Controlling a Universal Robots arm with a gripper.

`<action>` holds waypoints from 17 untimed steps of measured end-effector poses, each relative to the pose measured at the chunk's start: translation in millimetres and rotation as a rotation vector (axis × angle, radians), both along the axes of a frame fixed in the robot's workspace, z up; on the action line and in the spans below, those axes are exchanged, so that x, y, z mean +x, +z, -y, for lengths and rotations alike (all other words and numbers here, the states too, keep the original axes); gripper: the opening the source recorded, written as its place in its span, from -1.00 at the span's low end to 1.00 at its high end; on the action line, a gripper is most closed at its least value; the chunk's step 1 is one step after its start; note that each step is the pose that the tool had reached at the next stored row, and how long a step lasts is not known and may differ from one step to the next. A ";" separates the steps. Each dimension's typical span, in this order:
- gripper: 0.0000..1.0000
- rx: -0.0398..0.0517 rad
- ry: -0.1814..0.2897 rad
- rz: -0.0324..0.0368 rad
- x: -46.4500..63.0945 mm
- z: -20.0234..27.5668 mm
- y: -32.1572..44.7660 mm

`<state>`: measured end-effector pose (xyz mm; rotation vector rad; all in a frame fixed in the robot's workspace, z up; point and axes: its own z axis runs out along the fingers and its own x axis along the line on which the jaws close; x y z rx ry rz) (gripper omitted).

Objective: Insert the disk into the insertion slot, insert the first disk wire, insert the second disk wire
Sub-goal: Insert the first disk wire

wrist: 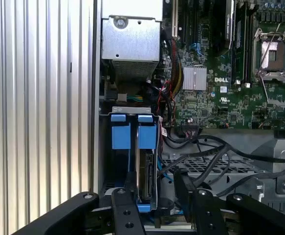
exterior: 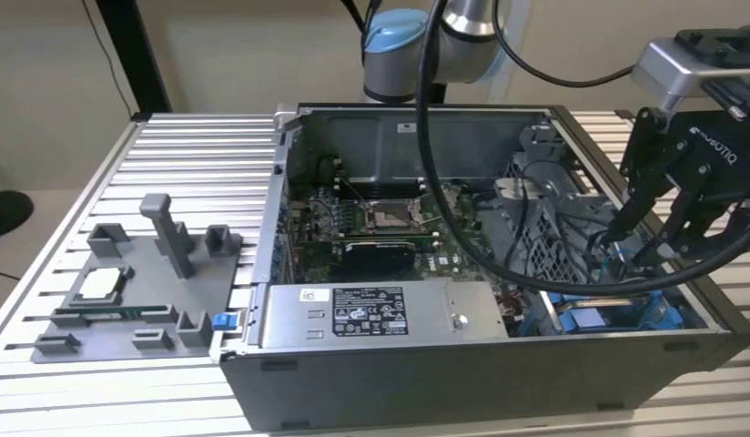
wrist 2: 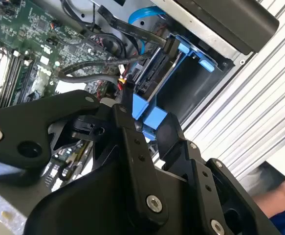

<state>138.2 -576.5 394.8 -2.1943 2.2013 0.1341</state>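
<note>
Currently the end effector (wrist 2: 149,125) is down inside the open computer case (exterior: 472,382). Its fingers (wrist 2: 132,147) are open at the blue carrier (wrist 2: 147,115) at the near end of the disk (wrist: 145,171). It looks like no pinch on the plastic, nor on the metal body.

Disk sits straight below the end effector, standing on edge in the insertion slot (wrist: 132,110), most of its length down between the blue rails (wrist: 120,133). Can't tell if it is fully seated.

Risks as I see them:
- Cocking. The open fingers are at one end of a long thin part. Any tilt and the carrier binds in the rails, and pushing harder could flex or crack the plastic.
- Slip. Smooth plastic and a small contact patch in any new grip, so the fingers could slide off under load.
- Cables. Black wires (wrist: 201,147) and a blue cable (wrist 2: 132,19) lie just beside the end effector on the motherboard (wrist: 215,98) side. A finger could snag one or trap it against the slot.
- Clearance. The slot's sheet metal is close on the other side of the end effector, so the open fingers could hit it.

Disk appearance: thin silver-grey slab seen edge-on, with a bright blue frame round it. The body looks rigid; I'd judge the frame the weak part.
</note>
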 end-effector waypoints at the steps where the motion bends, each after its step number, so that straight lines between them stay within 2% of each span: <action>1: 1.00 0.0042 0.001 0.0001 -0.2 -0.8 -0.1; 4: 1.00 0.0164 0.003 0.0001 -0.4 -3.4 0.0; 7: 1.00 0.0241 0.005 0.0001 -0.5 -4.7 -0.1; 17: 1.00 0.0247 0.005 0.0003 -0.5 -6.4 0.0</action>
